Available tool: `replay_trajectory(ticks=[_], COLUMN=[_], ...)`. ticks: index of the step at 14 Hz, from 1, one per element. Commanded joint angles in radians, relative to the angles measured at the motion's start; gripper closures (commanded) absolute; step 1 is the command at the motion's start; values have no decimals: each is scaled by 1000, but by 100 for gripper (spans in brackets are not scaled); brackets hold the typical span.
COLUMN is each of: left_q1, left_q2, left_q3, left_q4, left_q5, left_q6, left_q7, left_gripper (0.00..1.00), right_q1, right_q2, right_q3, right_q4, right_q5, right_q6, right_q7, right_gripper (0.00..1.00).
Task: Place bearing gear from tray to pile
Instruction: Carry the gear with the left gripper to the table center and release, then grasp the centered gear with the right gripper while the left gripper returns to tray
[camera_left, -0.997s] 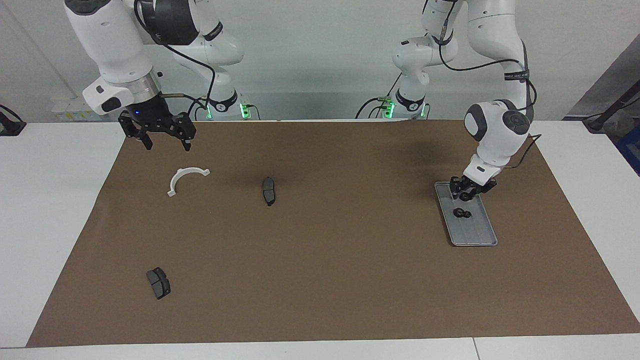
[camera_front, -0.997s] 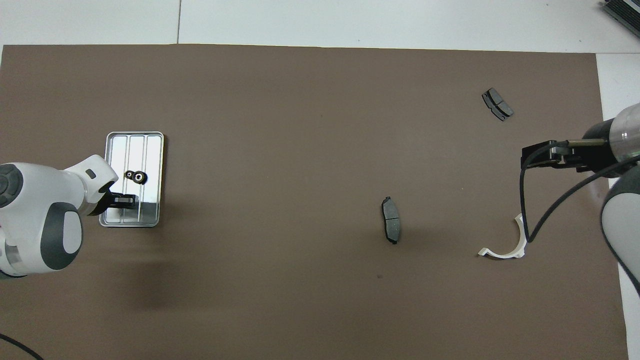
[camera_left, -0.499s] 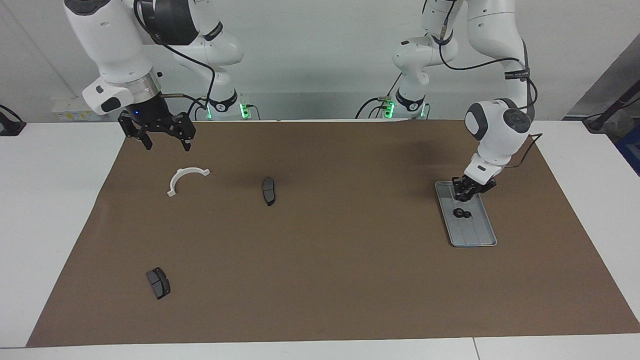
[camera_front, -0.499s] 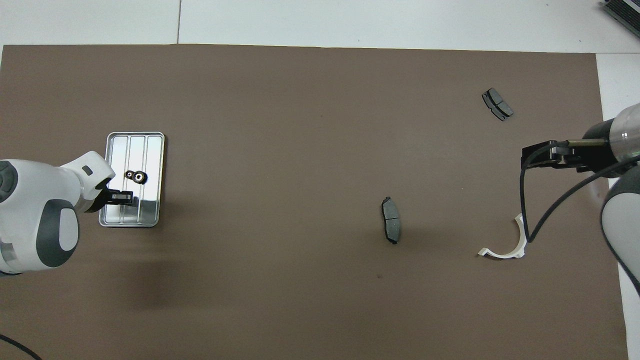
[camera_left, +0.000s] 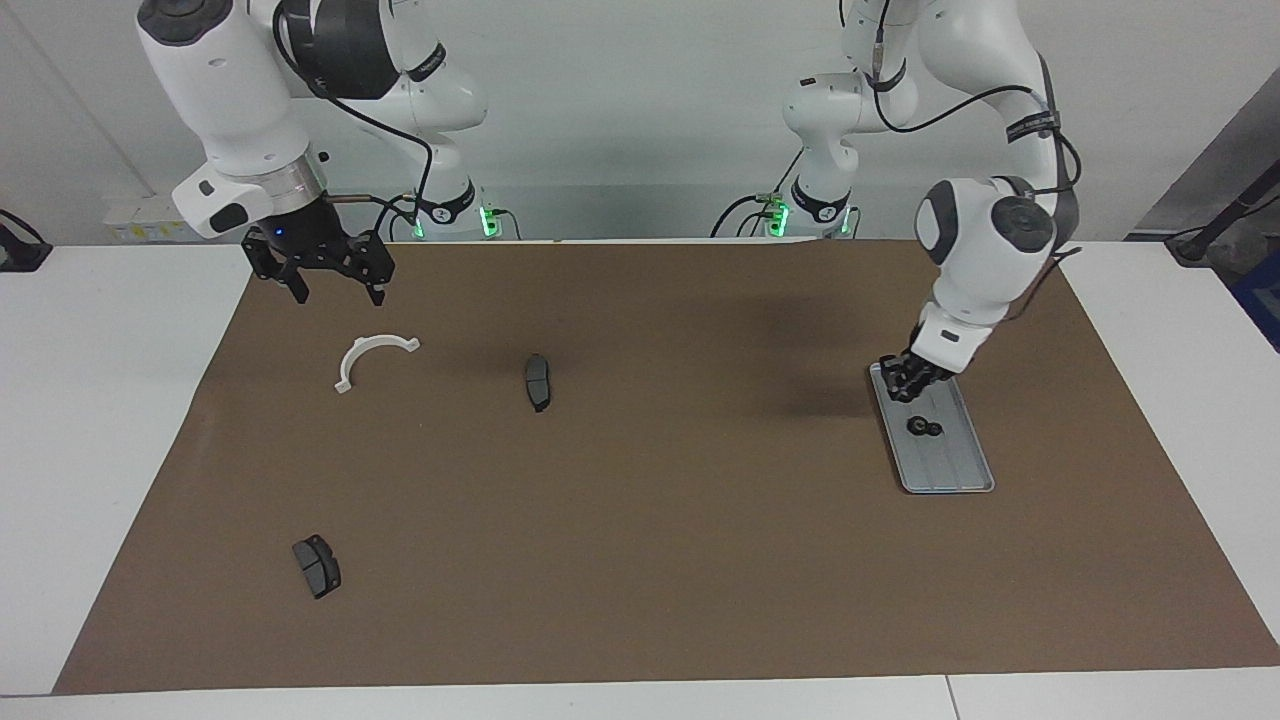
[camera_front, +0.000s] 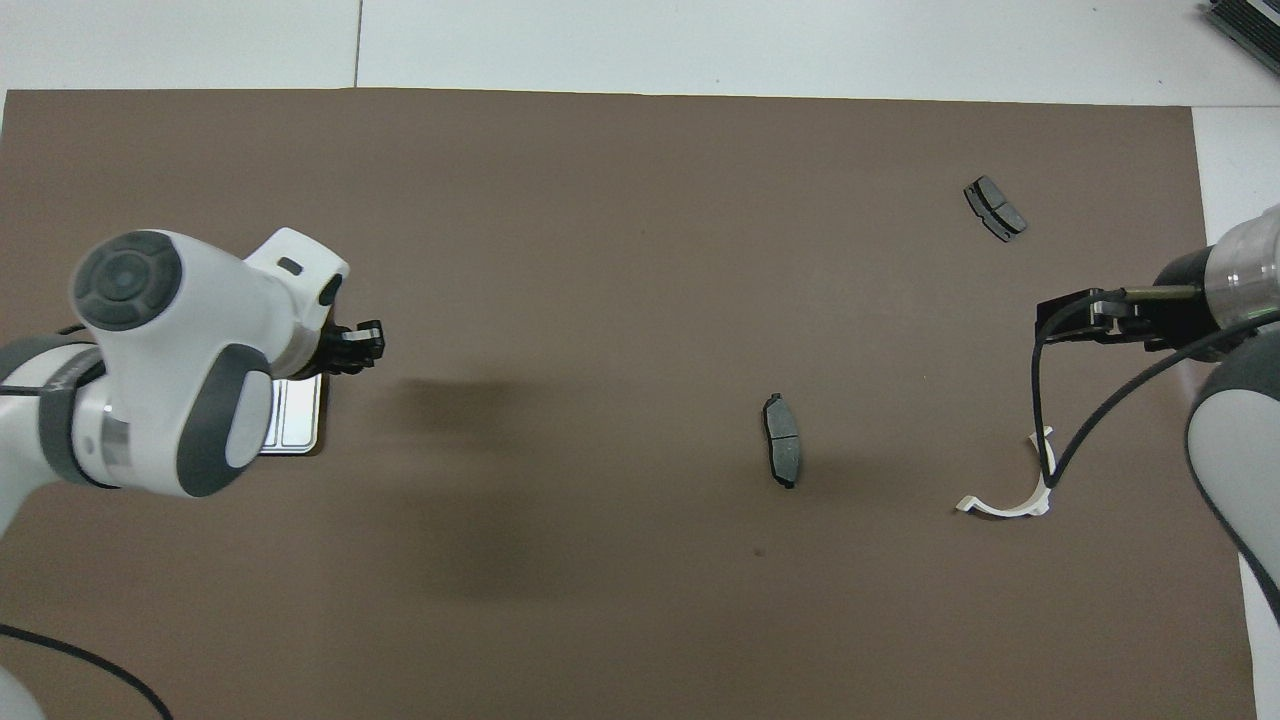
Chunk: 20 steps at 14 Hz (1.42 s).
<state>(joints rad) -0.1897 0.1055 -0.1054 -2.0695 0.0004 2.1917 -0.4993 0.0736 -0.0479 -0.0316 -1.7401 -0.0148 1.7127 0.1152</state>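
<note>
Gears (camera_left: 924, 428) on tray (camera_left: 950, 470) (hidden overhead)

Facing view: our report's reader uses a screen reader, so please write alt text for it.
The left hand, nearly shut, hangs over the mat beside the silver tray, where two small gears lie. The right hand waits, open, above the white bracket; two brake pads lie on the brown mat.

Facing camera high across the surface looking at both arm bases, overhead camera above the robots' end looking steeply down, both distant, both sharing the brown mat (camera_left: 640, 560) (camera_front: 600, 200), half a turn apart
</note>
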Motion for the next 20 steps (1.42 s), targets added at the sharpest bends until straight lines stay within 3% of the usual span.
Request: replay_trajectory(ticks=[1,7,9,11,12,15,18,20], left_q1=[-115,-332,-373,-381,-381,-335,-159,-52], left_q2=[-12,43,80,82,83,82,72,74], left_q3=[18,16,16,16,16,26,21,21], left_q4=[-23,-116,-116,-127,-124,-65,44,57], left_q5=[-5,-5,-5,-5,-5,-5,0,1], left_q6=[32,250,301,319,312,255,114,103], left_q7=[-180,-389,-409,-407,-407,-395,-253,-135], left_gripper=[100,90,66,17,0,0,0,0], right_q1=[-5,-5,0,40,52,156,256,334], right_q2=[-30,-30,-33,-30,-24,12,74,130], right_q3=[1,1,2,2,2,2,2,2], right_q4=[-38,-44,-58,-64,-64,-64,-61,-53], right_q5=[6,6,6,7,7,7,7,7], right_q6=[37,38,53,62,77,116,177,226], right_q7=[-26,-19,9,43,59,177,300,371], right_gripper=[0,0,0,0,0,0,0,0])
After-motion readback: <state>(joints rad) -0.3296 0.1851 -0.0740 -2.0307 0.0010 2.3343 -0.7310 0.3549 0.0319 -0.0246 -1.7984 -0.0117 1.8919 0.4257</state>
